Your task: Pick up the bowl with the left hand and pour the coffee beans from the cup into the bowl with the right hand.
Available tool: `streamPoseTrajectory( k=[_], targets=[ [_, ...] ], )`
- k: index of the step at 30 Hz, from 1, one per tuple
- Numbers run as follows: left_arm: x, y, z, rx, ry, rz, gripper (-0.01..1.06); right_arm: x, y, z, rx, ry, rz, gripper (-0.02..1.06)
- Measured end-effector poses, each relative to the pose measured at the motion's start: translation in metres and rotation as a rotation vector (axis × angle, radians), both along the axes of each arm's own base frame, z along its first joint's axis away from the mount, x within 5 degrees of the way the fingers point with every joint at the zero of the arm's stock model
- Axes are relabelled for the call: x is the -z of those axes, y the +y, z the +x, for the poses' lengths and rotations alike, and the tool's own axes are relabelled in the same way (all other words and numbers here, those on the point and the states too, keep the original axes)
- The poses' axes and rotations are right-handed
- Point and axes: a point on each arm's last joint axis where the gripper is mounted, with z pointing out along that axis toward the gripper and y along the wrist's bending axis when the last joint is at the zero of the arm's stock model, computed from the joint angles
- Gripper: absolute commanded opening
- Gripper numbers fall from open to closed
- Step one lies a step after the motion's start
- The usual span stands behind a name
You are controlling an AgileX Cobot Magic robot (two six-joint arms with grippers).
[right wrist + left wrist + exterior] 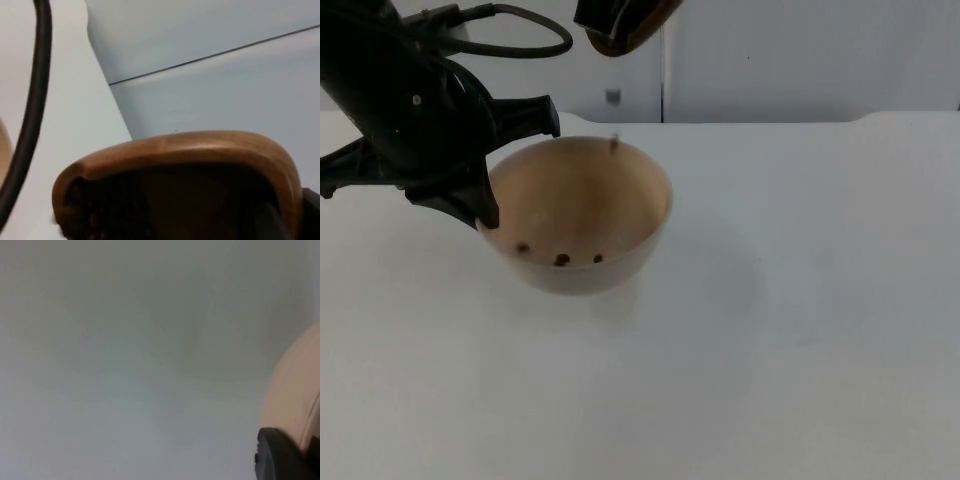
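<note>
Left gripper (520, 160) at the left rim of the wooden bowl (582, 215), one finger outside the wall, the other inside it, so it pinches the bowl's wall; in the left wrist view a black fingertip (280, 455) lies against the pale bowl wall (295, 400). Bowl looks tipped a bit toward the camera, probably raised off the white table (800, 330) to catch the pour, though contact underneath is hard to judge. A few coffee beans (561, 259) lie low on the inner front wall, and one small speck (613, 143) near the back rim could be a falling bean. Brown wooden cup (625, 25) held high above and behind the bowl, tilted mouth down, cut off by the frame edge, likely mid-pour. In the right wrist view the cup's rim (200, 147) looms close with dark beans (95, 215) inside. Right gripper's fingers are mostly hidden by the cup, but nearly closed, presumably gripping it
</note>
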Motion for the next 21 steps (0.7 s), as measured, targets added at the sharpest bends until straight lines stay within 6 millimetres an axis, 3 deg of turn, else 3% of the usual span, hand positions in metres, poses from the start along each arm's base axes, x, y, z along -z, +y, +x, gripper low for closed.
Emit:
streamPoseTrajectory(
  k=[21],
  targets=[
    [0.000,0.000,0.000,0.000,-0.002,0.000,0.00,-0.005,0.012,-0.015,-0.054,-0.086,-0.111,0.00]
  ],
)
